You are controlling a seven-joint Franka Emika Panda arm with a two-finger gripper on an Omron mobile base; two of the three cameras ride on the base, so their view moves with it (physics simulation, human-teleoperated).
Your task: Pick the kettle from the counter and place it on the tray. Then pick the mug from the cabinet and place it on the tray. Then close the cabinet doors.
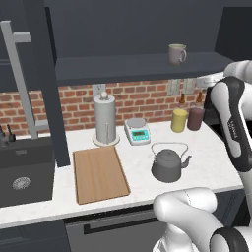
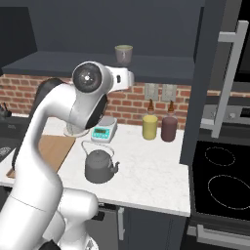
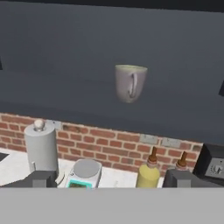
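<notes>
**Kettle on counter, tray bare, mug on shelf**

The kettle stands upright on the counter, just right of the tray and apart from it. The mug sits on the shelf of the open cabinet, handle to the right. The gripper is raised, facing the mug, its fingers apart and holding nothing. Behind the kettle stand a kitchen scale and a silver cylinder.

On the tabletop, the kettle sits right of the tray; the mug stands in the cabinet above.
</notes>
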